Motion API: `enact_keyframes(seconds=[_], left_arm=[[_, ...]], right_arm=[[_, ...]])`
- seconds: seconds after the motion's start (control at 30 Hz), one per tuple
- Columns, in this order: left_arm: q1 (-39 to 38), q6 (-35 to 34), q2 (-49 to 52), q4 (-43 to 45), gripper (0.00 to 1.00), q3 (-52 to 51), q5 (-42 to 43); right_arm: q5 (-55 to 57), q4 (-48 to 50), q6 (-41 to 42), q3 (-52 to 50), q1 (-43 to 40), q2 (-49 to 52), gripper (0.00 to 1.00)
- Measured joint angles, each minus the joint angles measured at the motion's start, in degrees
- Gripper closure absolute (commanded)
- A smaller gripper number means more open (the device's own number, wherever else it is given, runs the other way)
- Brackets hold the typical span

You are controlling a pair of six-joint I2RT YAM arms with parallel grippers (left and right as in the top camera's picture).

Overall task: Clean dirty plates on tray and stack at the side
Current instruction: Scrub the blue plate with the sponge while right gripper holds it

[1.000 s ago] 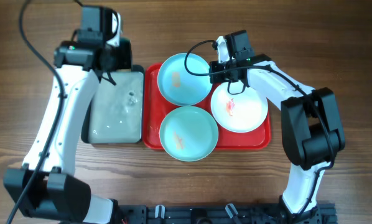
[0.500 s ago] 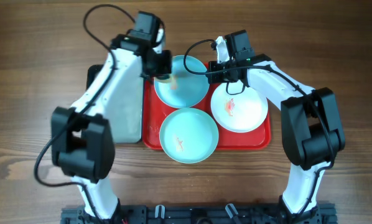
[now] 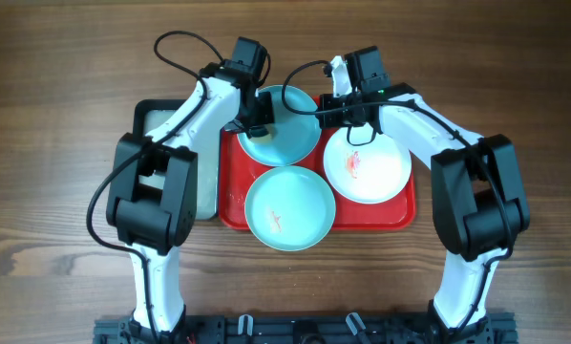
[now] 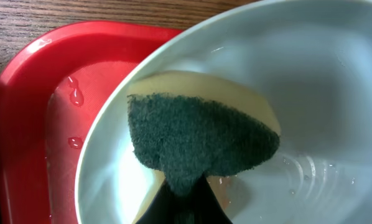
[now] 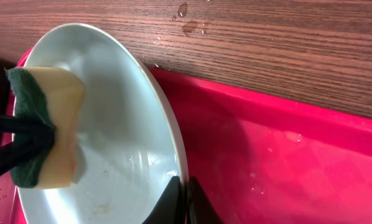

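Overall: three plates lie on the red tray [image 3: 230,196], which sits in the middle of the wooden table [image 3: 56,143], and both arms meet at the plate farthest from the robot.
Rear turquoise plate [image 3: 290,129]: at the far left part of the tray; its inside looks wet and shiny in both wrist views.
Left gripper [image 4: 183,190]: closed on the sponge [image 4: 198,140], which it presses with the yellow side inside this plate, near the plate's left edge.
Sponge colours: yellow body with a dark green scrubbing layer, seen also in the right wrist view [image 5: 49,124].
Right gripper [image 5: 181,196]: closed on the right rim of the rear turquoise plate, with one finger on each side of the rim.
Front turquoise plate [image 3: 290,205]: at the near left part of the tray, with a small orange smear, touched by no gripper.
White plate [image 3: 367,164]: at the right part of the tray, with a red smear near its middle.
Water: small drops on the tray beside the rear plate and on the table behind it.
Grey tray [image 3: 207,182]: just left of the red tray, mostly hidden under the left arm.
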Motion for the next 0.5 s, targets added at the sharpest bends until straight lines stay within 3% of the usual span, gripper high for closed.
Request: enact_keyframes(seconds=[0.27, 0.5], left_arm=[[-4.4, -0.6, 1.1, 2.8, 0.96, 0.1, -3.6], [-4.7, -2.4, 1.4, 5.6, 0.96, 0.1, 5.4]], right_arm=[[2.1, -0.1, -0.1, 0.0, -1.2, 0.0, 0.96], [3.0, -0.3, -0.3, 0.0, -1.4, 0.0, 0.96]])
